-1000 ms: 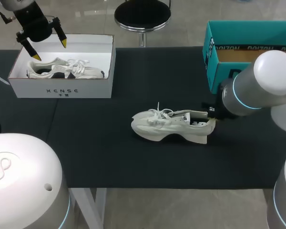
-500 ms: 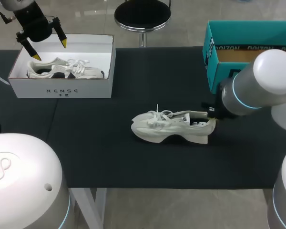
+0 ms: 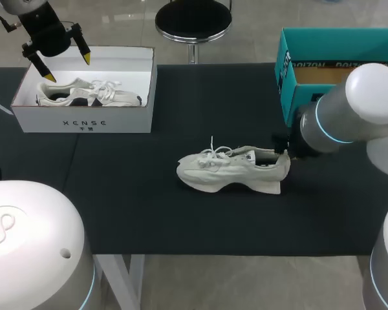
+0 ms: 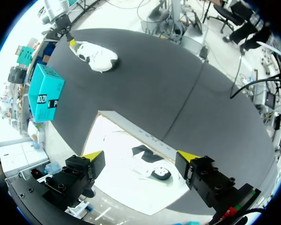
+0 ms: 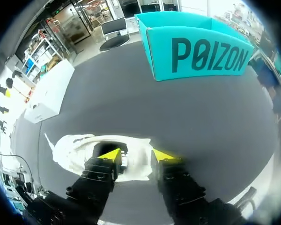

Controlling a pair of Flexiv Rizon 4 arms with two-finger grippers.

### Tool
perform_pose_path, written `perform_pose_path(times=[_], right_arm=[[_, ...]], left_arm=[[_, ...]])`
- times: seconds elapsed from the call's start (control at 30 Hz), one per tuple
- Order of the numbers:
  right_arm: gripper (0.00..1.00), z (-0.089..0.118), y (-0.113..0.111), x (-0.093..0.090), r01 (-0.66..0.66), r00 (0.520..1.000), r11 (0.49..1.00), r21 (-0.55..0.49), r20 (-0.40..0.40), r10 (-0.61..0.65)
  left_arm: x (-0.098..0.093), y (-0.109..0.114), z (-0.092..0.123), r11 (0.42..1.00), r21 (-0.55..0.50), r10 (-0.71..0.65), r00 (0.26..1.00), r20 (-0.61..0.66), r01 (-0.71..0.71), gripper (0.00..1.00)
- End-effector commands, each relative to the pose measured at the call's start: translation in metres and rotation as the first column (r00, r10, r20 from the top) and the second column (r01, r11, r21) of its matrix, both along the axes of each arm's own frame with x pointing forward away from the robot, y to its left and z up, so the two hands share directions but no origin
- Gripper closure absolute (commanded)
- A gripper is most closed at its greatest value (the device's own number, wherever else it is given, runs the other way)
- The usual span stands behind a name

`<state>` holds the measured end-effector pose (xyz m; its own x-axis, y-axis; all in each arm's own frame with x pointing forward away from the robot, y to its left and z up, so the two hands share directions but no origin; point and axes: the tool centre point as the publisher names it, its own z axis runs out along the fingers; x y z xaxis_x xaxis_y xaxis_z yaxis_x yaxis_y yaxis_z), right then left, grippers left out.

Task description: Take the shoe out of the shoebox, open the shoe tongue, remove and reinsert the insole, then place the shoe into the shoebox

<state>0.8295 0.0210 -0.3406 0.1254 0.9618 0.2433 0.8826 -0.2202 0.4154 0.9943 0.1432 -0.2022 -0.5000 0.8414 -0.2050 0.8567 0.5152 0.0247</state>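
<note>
Head view, counted: two boxes, two shoes, two grippers. Centre of frame, on black tabletop: one cream lace-up sneaker, standing on its sole outside both boxes, toe toward the left. Upper left: one white cardboard shoebox holding one white-and-dark sneaker; above it, left gripper, fingers spread wide, holding nothing. Upper right: one teal cardboard box, open-topped. Right wrist view: right gripper letting go of the cream sneaker's heel, one finger inside the collar, one outside
</note>
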Motion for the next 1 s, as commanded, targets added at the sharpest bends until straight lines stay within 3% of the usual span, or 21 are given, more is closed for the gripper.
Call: perform_pose_path(times=[0.03, 0.23, 0.37, 0.47, 0.53, 0.57, 0.63, 0.67, 0.73, 1.0], right_arm=[[0.0, 0.014, -0.011, -0.012, 0.02, 0.997, 0.998, 0.057, 0.067, -0.024], [0.0, 0.043, -0.018, -0.006, -0.062, 0.996, 0.983, 0.172, 0.075, 0.049], [0.0, 0.059, -0.027, 0.001, -0.311, 0.944, 0.893, 0.327, -0.002, 0.329], [0.0, 0.064, -0.023, -0.001, -0.536, 0.776, 0.689, 0.487, -0.035, 0.629], [0.0, 0.065, -0.015, -0.012, -0.579, 0.608, 0.489, 0.652, -0.054, 0.792], [0.0, 0.068, -0.012, -0.018, -0.604, 0.524, 0.405, 0.687, -0.04, 0.85], [0.0, 0.076, -0.018, -0.026, -0.589, 0.485, 0.32, 0.742, 0.008, 0.874], [0.0, 0.078, -0.027, -0.028, -0.586, 0.478, 0.352, 0.73, -0.04, 0.878], [0.0, 0.086, -0.045, -0.026, -0.587, 0.558, 0.481, 0.651, -0.106, 0.823], [0.0, 0.086, -0.045, -0.026, -0.587, 0.558, 0.481, 0.651, -0.106, 0.823]], left_arm=[[-0.001, 0.0, 0.0, 1.0, 0.003, 0.0, 1.0, 0.002, 0.0, 0.0], [-0.001, 0.0, 0.0, 1.0, 0.003, 0.0, 1.0, 0.002, 0.0, 0.0], [-0.001, 0.0, 0.0, 1.0, 0.003, 0.0, 1.0, 0.002, 0.0, 0.0], [-0.001, 0.0, 0.0, 1.0, 0.003, 0.0, 1.0, 0.002, 0.0, 0.0], [-0.001, 0.0, 0.0, 1.0, 0.003, 0.0, 1.0, 0.002, 0.0, 0.0], [-0.001, 0.0, 0.0, 1.0, 0.003, 0.0, 1.0, 0.002, 0.0, 0.0], [-0.001, 0.0, 0.0, 1.0, 0.003, 0.0, 1.0, 0.002, 0.0, 0.0], [-0.001, 0.0, 0.0, 1.0, 0.003, 0.0, 1.0, 0.002, 0.0, 0.0], [-0.001, 0.0, 0.0, 1.0, 0.003, 0.0, 1.0, 0.002, 0.0, 0.0], [-0.001, 0.0, 0.0, 1.0, 0.003, 0.0, 1.0, 0.002, 0.0, 0.0]])
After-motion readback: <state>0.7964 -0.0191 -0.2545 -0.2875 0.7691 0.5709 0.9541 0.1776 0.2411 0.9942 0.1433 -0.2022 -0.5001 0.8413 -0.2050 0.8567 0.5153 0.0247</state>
